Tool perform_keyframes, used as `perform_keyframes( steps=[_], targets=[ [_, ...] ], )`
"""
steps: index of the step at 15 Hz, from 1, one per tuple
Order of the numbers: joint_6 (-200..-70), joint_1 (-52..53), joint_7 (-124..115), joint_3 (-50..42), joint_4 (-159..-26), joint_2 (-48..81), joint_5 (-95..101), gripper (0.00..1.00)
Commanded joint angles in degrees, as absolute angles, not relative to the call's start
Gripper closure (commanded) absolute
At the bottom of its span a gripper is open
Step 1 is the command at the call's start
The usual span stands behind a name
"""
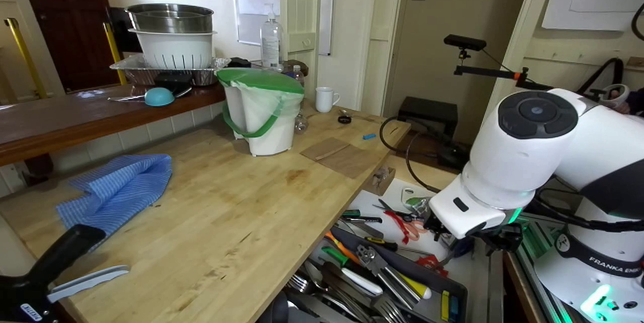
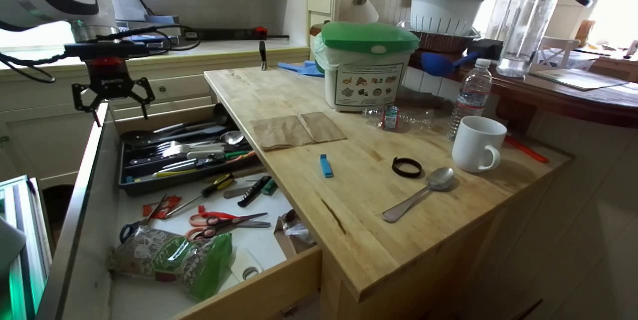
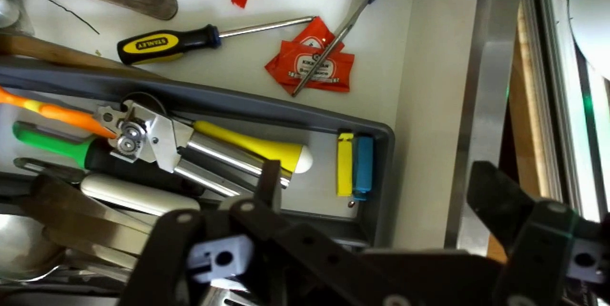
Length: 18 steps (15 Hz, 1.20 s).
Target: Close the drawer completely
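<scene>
The drawer stands pulled out from under the wooden counter, with its pale wooden side [image 2: 259, 290] and metal-edged outer wall [image 2: 75, 220] showing. That wall also shows in an exterior view [image 1: 495, 283] and in the wrist view [image 3: 436, 82]. Inside lie utensils, scissors, a screwdriver and bags. My gripper [image 2: 122, 118] is open and empty, above the drawer near its far end; it also shows in an exterior view [image 1: 473, 242]. In the wrist view the gripper [image 3: 376, 168] has one finger over the utensil tray and the other over the metal-edged wall. I cannot tell whether it touches the wall.
The wooden counter [image 1: 216, 222] overhangs part of the drawer. A grey utensil tray [image 2: 149, 183] fills the drawer's far part. On the counter stand a green-lidded bin [image 2: 364, 73], a white mug [image 2: 473, 143] and a spoon [image 2: 413, 198]. Robot rails [image 3: 562, 106] run close outside the drawer.
</scene>
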<state>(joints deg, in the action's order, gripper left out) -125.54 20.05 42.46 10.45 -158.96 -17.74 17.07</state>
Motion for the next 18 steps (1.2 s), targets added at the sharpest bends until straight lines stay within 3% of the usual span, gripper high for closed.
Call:
perform_keyframes(
  steps=[1,5,9,18],
  targets=[
    [-124.8,20.0,41.9,10.4,-158.9,-13.3,13.2,0.0],
    [-120.1,18.6,39.4,10.2,-158.9,-9.5,8.9,0.0],
    [-124.1,16.8,40.8,9.7,-158.9,-6.5,7.0,0.0],
    [-122.2,16.8,40.6,10.8,-158.3,-7.5,8.3,0.0]
  ],
)
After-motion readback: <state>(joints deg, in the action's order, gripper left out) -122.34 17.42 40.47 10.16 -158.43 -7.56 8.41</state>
